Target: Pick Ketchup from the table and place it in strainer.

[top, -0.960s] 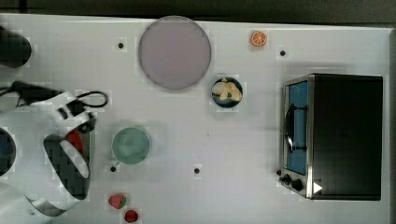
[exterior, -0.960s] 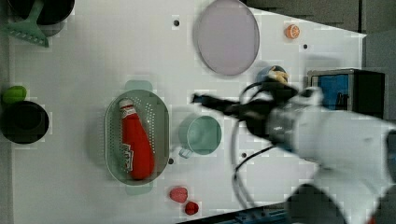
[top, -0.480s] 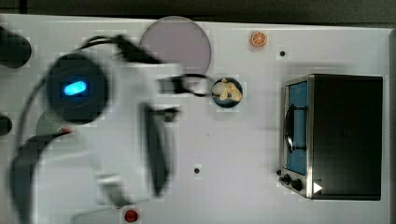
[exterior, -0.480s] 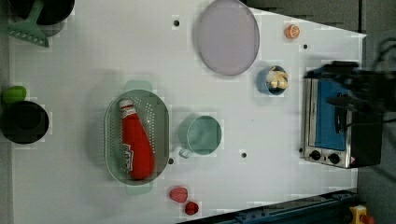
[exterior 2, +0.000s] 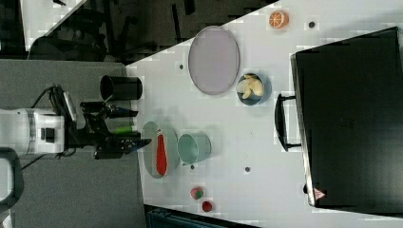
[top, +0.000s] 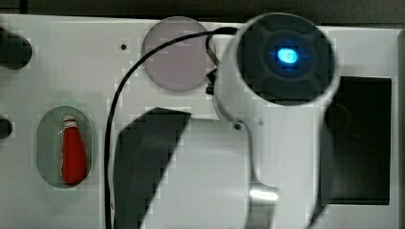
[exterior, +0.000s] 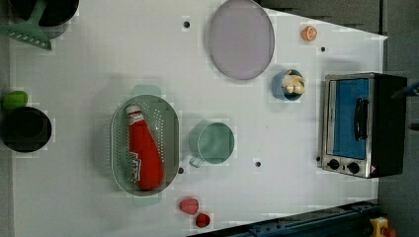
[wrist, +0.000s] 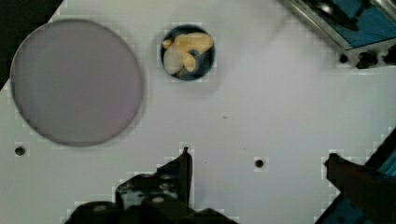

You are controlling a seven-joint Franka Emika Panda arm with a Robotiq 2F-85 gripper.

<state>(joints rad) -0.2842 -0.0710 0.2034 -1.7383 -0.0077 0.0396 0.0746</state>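
Across the lower middle of the top view, the white arm (top: 267, 143) looms close to the lens and hides much of the tabletop (top: 71, 62), including the right part of the greyish-pink plate (top: 176, 59); a black cable (top: 114, 119) curves past the plate's left side. At the left of that frame the ketchup (top: 73, 152) lies inside the strainer (top: 47, 148), cap toward the top of the frame.

Seen in the left view, the ketchup (exterior: 143, 150) lies lengthwise in the strainer (exterior: 168, 143) at centre left, white cap toward the upper edge. Just to the strainer's right stands the round green bowl (exterior: 212, 143), apart from it. Two strawberries (exterior: 193, 211) sit near the tabletop's lower edge, below the strainer. The toaster oven (exterior: 363, 123) stands at the right, with the small blue bowl (exterior: 287, 84) just to its left, and an orange slice (exterior: 309, 33) lies near the upper right corner. A black pot (exterior: 24, 129) and a green handled tool (exterior: 27, 32) lie along the left edge, partly cut off. Bare tabletop lies between the green bowl and the oven.

At the left of the right view, the gripper (exterior 2: 138, 128) hangs high above the middle of the tabletop, its jaws wide apart and holding nothing. The wrist view shows the fingers (wrist: 180, 172) spread, one cut off at the frame's corner.
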